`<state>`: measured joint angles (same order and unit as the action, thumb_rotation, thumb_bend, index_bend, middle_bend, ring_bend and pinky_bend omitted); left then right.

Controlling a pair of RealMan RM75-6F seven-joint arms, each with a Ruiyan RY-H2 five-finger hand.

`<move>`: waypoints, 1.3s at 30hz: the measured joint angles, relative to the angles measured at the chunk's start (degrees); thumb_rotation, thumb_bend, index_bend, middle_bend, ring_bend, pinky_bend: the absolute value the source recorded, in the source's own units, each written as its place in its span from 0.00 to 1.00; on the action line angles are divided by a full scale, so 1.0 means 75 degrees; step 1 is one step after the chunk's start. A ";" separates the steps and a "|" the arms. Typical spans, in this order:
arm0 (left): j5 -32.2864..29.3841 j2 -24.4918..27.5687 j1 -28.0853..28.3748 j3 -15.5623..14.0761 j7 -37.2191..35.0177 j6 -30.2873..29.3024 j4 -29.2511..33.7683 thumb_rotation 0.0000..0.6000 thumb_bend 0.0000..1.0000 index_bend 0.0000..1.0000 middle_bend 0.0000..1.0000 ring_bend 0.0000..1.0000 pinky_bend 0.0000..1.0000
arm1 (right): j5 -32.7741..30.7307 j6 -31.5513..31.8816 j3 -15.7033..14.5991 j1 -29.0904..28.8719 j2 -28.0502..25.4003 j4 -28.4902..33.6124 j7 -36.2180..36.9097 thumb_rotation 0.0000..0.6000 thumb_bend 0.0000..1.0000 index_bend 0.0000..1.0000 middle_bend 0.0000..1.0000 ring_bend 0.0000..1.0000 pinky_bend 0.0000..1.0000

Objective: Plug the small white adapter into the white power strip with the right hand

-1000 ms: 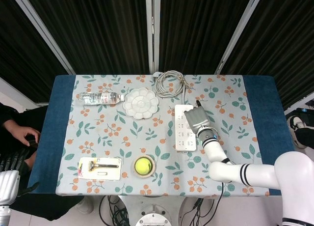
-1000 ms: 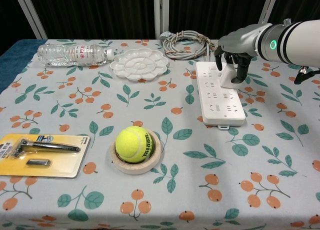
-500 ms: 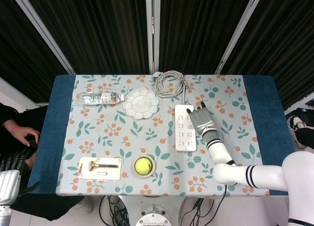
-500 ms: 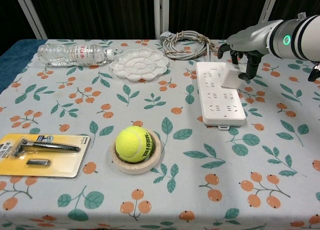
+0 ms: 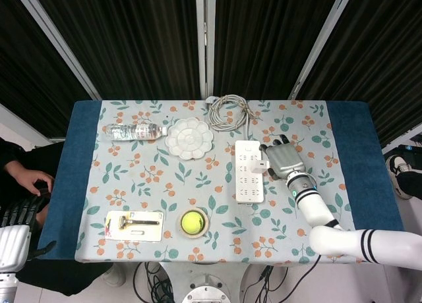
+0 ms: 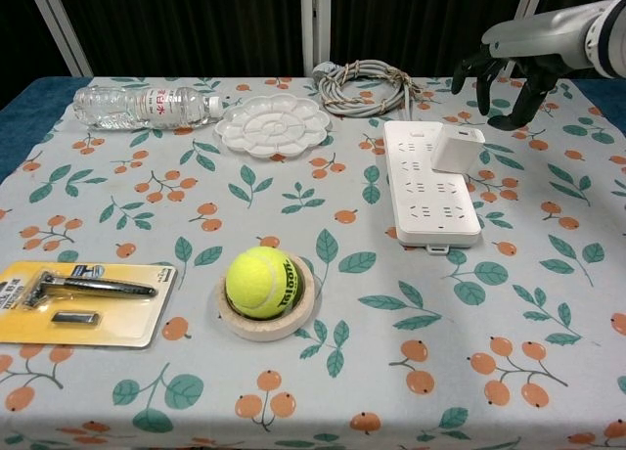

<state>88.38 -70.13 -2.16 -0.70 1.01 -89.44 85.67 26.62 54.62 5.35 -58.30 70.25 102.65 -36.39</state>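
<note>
Right hand [image 6: 518, 64] withdrawn, adapter [image 6: 457, 149] left plugged

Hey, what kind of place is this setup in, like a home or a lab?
Most likely a lab or robot test station, not a home. Black curtains on metal frames enclose the table, unrelated props such as a tennis ball and a paint palette are spread across its cloth, and the robot's right hand works there.

Power strip [image 6: 430, 191] & adapter [image 6: 458, 149]: smooth glossy white plastic. Tablecloth [image 6: 548, 313] looks matt cloth w/ print. Tennis ball [image 6: 261, 283] seen as fuzzy felt.
</note>
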 measured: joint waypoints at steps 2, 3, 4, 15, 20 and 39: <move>0.0004 0.0021 0.0017 0.0004 0.0082 0.0013 0.0088 1.00 0.08 0.06 0.00 0.00 0.00 | 0.0376 -0.0119 0.0137 0.0273 -0.0169 0.0100 0.0735 1.00 0.35 0.40 0.47 0.28 0.11; 0.0008 0.0027 0.0026 0.0006 0.0118 0.0019 0.0119 1.00 0.08 0.06 0.00 0.00 0.00 | 0.0656 -0.0213 0.0240 0.0470 -0.0262 0.0139 0.1289 1.00 0.35 0.44 0.49 0.32 0.19; 0.0015 0.0037 0.0039 0.0006 0.0166 0.0031 0.0164 1.00 0.08 0.06 0.00 0.00 0.00 | 0.0879 -0.0288 0.0321 0.0623 -0.0321 0.0156 0.1737 1.00 0.35 0.48 0.52 0.36 0.27; 0.0042 0.0100 0.0114 -0.0008 0.0468 0.0112 0.0474 1.00 0.08 0.06 0.00 0.00 0.00 | 0.4233 -0.1200 0.1383 0.2389 -0.0245 -0.0315 0.8870 1.00 0.50 0.79 0.78 0.66 0.68; 0.0011 0.0100 0.0084 -0.0035 0.0477 0.0104 0.0495 1.00 0.08 0.06 0.00 0.00 0.00 | 0.5407 -0.1303 0.1677 0.2855 0.0218 -0.0902 1.1509 1.00 0.62 0.95 0.90 0.86 0.88; -0.0099 0.0097 0.0093 -0.0036 0.0472 0.0196 0.0502 1.00 0.08 0.06 0.00 0.00 0.00 | 0.5894 -0.3087 0.2544 0.2767 0.1797 -0.2826 1.5761 1.00 0.73 1.00 1.00 1.00 1.00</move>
<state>87.63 -69.40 -1.47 -0.97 4.55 -87.97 89.44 70.83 31.47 24.43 -37.55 83.73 81.45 81.82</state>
